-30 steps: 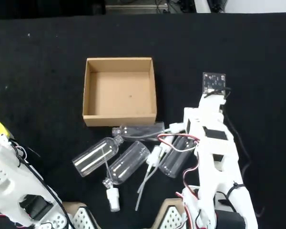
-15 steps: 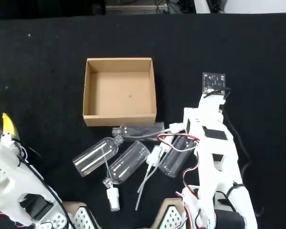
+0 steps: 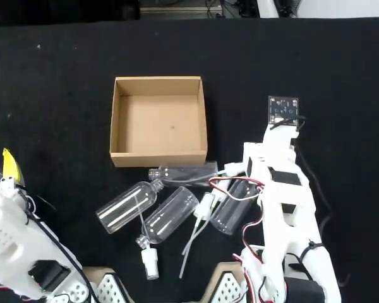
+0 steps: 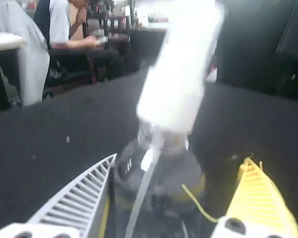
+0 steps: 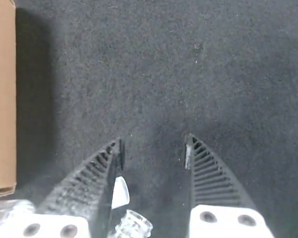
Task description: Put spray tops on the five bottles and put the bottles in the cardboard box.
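Observation:
The open cardboard box [image 3: 158, 120] stands on the black cloth, nothing inside. Several clear bottles without tops lie just in front of it, among them one [image 3: 183, 172] along the box wall, one [image 3: 127, 206] and one [image 3: 170, 213]. Four loose white spray tops [image 3: 205, 207] [image 3: 150, 262] with thin tubes lie among them. My left gripper [image 4: 181, 158], at the table's front left with its yellow finger [image 3: 9, 163] up, is open around a bottle [image 4: 154, 186] that has a white spray top [image 4: 179, 74] on its neck. My right gripper [image 5: 154, 146] is open over bare cloth beside the box [image 5: 1, 99].
The right arm [image 3: 278, 189] lies over the rightmost bottle [image 3: 234, 211]. A bottle neck [image 5: 134, 229] sits close behind one right finger. Black cloth stretches to the left, right and far side of the box.
The left arm's wrist has shifted a little toward the table's middle, its yellow finger now more upright. The right arm and the lying bottles have not moved.

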{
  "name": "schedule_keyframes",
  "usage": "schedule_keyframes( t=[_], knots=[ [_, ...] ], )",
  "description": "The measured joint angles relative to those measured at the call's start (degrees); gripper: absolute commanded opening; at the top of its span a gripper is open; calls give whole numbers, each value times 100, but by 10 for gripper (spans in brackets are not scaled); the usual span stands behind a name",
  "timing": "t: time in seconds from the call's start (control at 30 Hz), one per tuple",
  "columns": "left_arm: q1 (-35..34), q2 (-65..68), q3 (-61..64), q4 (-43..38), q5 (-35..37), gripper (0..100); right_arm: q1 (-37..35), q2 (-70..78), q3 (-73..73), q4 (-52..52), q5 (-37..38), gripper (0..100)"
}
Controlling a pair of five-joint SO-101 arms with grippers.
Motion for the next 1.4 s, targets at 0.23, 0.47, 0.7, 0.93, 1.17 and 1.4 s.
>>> schedule_keyframes(
  t=[0.23,0.47,0.7,0.93,1.17,1.4],
  knots=[
    [53,-703,352,202,-18,340,0,0,0,0,0,173],
    [53,-721,352,527,-53,339,0,0,0,0,0,173],
    [53,-721,352,545,-53,338,0,0,0,0,0,173],
    [53,-721,352,545,-53,280,0,0,0,0,0,173],
    [53,-721,352,545,-53,44,0,0,0,0,0,173],
    [62,-730,352,545,-53,33,0,0,0,-9,0,173]
  ],
)
